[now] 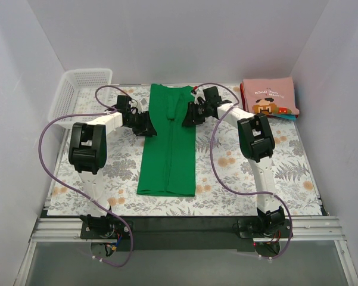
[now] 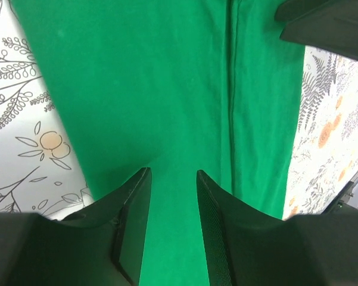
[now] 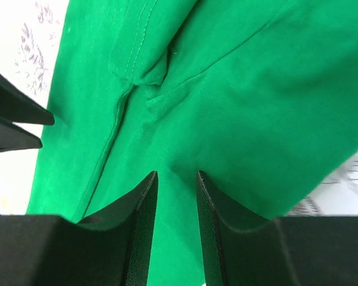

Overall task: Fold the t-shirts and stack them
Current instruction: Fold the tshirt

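Observation:
A bright green t-shirt [image 1: 167, 149] lies in the middle of the table, folded into a long narrow strip. My left gripper [image 1: 146, 126] sits at the strip's left edge near its far end. My right gripper [image 1: 187, 116] is at the right edge opposite. In the left wrist view the left gripper [image 2: 173, 173] is over the green cloth [image 2: 167, 89], jaws apart, cloth showing in the gap. In the right wrist view the right gripper [image 3: 177, 174] likewise straddles green cloth [image 3: 256, 89] with a narrow gap. A folded dusty-pink t-shirt [image 1: 268, 98] lies at the back right on a teal one [image 1: 293, 117].
A white mesh basket [image 1: 77, 89] stands at the back left corner. A floral cloth [image 1: 238, 173] covers the table. White walls close in the left, right and back. Purple cables loop from both arms.

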You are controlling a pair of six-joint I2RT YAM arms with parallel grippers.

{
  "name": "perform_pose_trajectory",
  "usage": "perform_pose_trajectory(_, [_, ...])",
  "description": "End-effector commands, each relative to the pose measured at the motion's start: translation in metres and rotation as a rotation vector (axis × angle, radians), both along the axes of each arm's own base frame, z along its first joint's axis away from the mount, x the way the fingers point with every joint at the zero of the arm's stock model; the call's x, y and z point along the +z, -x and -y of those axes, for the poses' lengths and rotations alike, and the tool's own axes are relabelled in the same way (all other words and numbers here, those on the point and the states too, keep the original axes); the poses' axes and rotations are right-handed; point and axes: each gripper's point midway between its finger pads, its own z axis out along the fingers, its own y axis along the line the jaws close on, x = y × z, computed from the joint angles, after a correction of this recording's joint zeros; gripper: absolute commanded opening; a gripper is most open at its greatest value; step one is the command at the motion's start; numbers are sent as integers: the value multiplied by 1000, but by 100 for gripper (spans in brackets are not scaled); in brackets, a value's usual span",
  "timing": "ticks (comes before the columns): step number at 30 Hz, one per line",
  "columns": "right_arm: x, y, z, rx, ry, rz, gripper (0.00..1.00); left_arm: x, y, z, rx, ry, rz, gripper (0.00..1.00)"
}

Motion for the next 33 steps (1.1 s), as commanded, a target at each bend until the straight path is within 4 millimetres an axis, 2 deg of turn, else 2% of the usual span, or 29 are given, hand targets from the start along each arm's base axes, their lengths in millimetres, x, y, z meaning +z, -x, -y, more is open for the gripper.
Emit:
perform_pose_trajectory(1, [-22,-27,30,-96,75,13,40,-1,-6,8,-9,10,18,35])
perform_pose_trajectory(4, [-27,-39,46,-130,86,15,39,-9,-10,9,5,14,-9,34])
perform_pose_trajectory(7, [-28,-44,50,-134,83,16,40,-13,-19,11,13,21,-15,34])
perform_pose_trajectory(11, [-18,-53,43,-107,43,39,41,-11,-29,13,17,28,-5,34])
perform_pose_trajectory(13, [-12,-52,39,-94,24,35,44,-3,-32,15,2,43,17,36])
perform_pose_trajectory(14, [-3,-49,36,-74,-1,38,45,8,-33,15,-6,44,46,36])
perform_pose_trajectory(17, [41,-46,33,-31,-33,122,54,33,-32,13,-50,28,140,42])
perform_pose_trajectory(18, [70,-44,34,-18,-38,186,60,57,-32,12,-59,27,203,45])
perform_pose_trajectory(20, [98,-45,41,9,1,305,68,77,-30,11,-93,15,282,47])
perform_pose_trajectory(21, [131,-44,46,13,9,386,74,101,-30,10,-101,12,353,48])
perform_pose_trajectory(23, [153,-39,56,23,59,466,78,120,-25,7,-129,0,433,55])
perform_pose_trajectory(24, [181,-35,61,57,89,569,80,146,-22,5,-133,-3,506,60])
perform_pose_trajectory(25, [189,-30,64,76,117,611,80,156,-19,2,-136,-14,540,75])
perform_pose_trajectory(26, [195,-27,72,72,176,636,81,161,-19,-3,-122,-48,568,79])
perform_pose_trajectory(27, [218,-21,79,105,236,743,83,173,-18,-7,-116,-67,612,83])
perform_pose_trajectory(28, [219,-13,80,134,282,772,85,193,-13,-12,-106,-80,666,86])
perform_pose_trajectory(29, [240,-7,90,120,337,834,87,200,-8,-14,-106,-90,690,86])
perform_pose_trajectory(30, [243,0,95,146,376,861,93,207,-4,-16,-122,-104,723,86])
perform_pose_trajectory(31, [251,5,97,173,405,909,98,221,3,-16,-129,-106,768,86])
perform_pose_trajectory(32, [246,12,102,177,428,904,98,224,8,-16,-138,-106,784,87])
perform_pose_trajectory(33, [257,22,105,181,428,925,98,220,15,-15,-171,-102,792,87])
